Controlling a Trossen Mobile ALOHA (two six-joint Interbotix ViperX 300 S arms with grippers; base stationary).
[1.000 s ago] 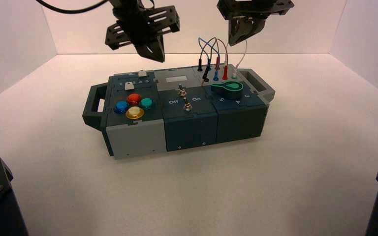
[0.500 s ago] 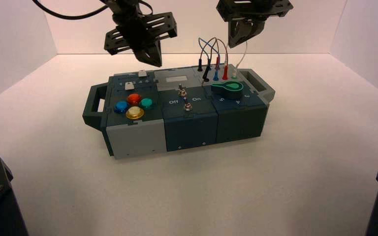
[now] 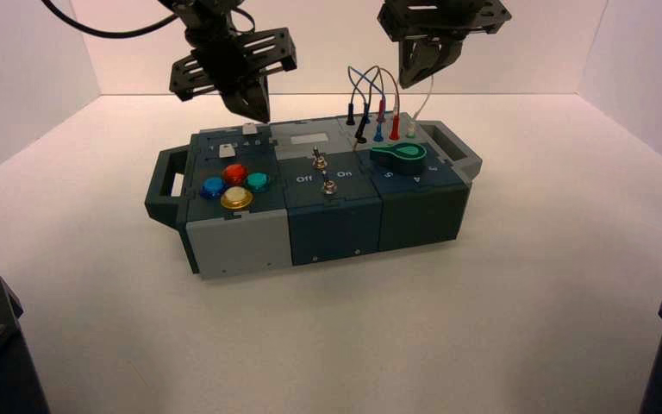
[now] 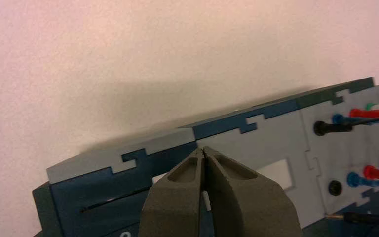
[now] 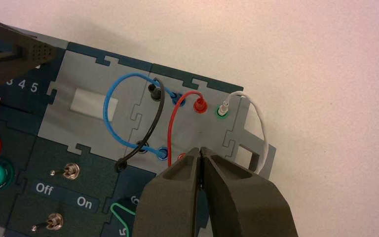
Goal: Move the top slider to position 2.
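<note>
Two arms up over box [image 3: 224, 237]. Top slider [image 3: 248, 129] at rear-left panel, just below & slightly left of left gripper's tips; no contact. Left fingers pressed together, holding nothing. Right gripper [image 3: 420, 76] above wires [image 3: 371, 86], tips together, empty

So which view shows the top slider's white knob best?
The high view: the top slider's white knob sits uncovered at the box's rear left, below the left claw. In the left wrist view that shut claw hides it; in the right wrist view the left claw mostly hides it.
</note>
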